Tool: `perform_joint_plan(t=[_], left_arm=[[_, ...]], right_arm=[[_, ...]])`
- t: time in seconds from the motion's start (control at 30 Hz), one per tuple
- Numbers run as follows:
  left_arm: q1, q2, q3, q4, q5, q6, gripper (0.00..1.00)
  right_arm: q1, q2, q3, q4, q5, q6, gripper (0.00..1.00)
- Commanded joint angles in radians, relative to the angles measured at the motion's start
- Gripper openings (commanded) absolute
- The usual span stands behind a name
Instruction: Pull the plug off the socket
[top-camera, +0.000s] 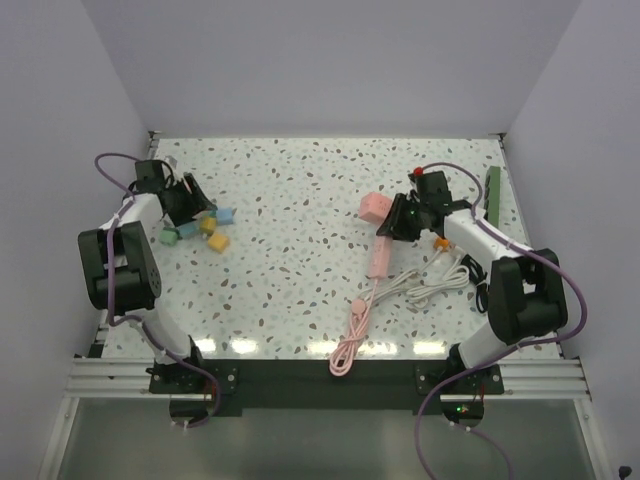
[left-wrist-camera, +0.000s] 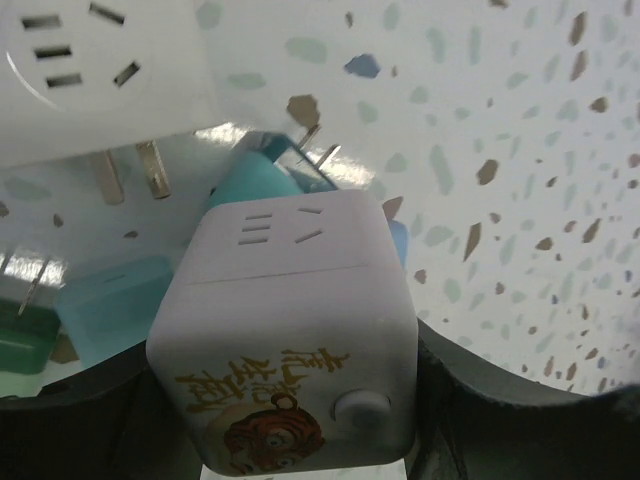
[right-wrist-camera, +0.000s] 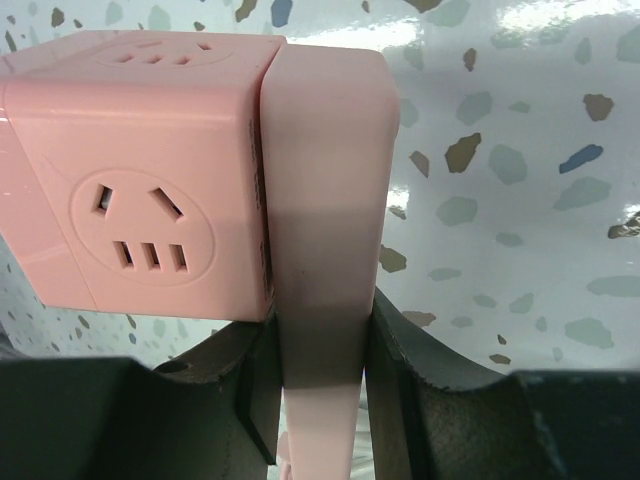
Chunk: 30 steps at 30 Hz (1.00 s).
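Note:
A pink cube plug (top-camera: 373, 207) lies mid-table, pushed into the side of a long pink socket strip; the strip's pink cord (top-camera: 352, 335) runs toward the near edge. My right gripper (top-camera: 398, 222) is shut on the socket strip. In the right wrist view the socket strip sits squeezed in the right gripper (right-wrist-camera: 320, 345), flush against the plug (right-wrist-camera: 140, 170). My left gripper (top-camera: 185, 205) is at the far left among small coloured cubes. In the left wrist view the left gripper (left-wrist-camera: 280, 405) is shut on a white cube with a tiger picture.
Blue (top-camera: 225, 215), yellow (top-camera: 218, 241), teal (top-camera: 187, 230) and green (top-camera: 170, 236) cubes lie by the left gripper. A white cube with prongs (left-wrist-camera: 90, 80) is just beyond it. A coiled white cable (top-camera: 430, 280) lies right of the pink cord. A green bar (top-camera: 492, 195) lies along the right edge.

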Motion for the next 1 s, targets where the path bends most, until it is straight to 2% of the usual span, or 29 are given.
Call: perform_joint_plan(t=[0.0,0.23,0.27,0.3,0.4,0.5,0.6,0.63,0.7,0.83,0.97], left_arm=[[-0.016,-0.003,0.081,-0.069,-0.145,0.048,0.33],[-0.018,-0.031,0.087,-0.060,-0.211,0.027,0.66],[-0.016,-0.044,0.087,-0.063,-0.207,0.025,0.90],[-0.018,-0.055,0.084,-0.063,-0.191,0.024,1.00],[-0.030,-0.104,0.069,-0.063,-0.141,0.015,1.00],[-0.090,-0.161,0.055,-0.084,-0.108,0.012,1.00],[-0.195,-0.224,0.009,-0.042,-0.012,-0.033,1.00],[-0.259,-0.235,0.000,-0.005,0.019,-0.074,1.00],[-0.320,-0.264,-0.044,0.075,0.101,-0.134,1.00],[-0.482,-0.249,-0.061,0.242,0.174,-0.226,1.00],[-0.582,-0.160,-0.009,0.308,0.189,-0.232,1.00]], right_arm=[[0.027,-0.012,0.058,0.055,-0.087,-0.028,0.00],[0.035,-0.004,0.075,0.050,-0.125,-0.034,0.00],[0.036,-0.003,0.077,0.052,-0.130,-0.034,0.00],[0.038,-0.001,0.080,0.050,-0.142,-0.036,0.00],[0.047,0.005,0.093,0.049,-0.148,-0.038,0.00],[0.059,0.020,0.115,0.041,-0.159,-0.039,0.00],[0.084,0.035,0.130,0.037,-0.156,-0.045,0.00],[0.090,0.040,0.138,0.037,-0.156,-0.048,0.00],[0.105,0.051,0.143,0.040,-0.156,-0.044,0.00],[0.122,0.066,0.150,0.061,-0.179,-0.030,0.00],[0.151,0.088,0.187,0.040,-0.183,-0.036,0.00]])
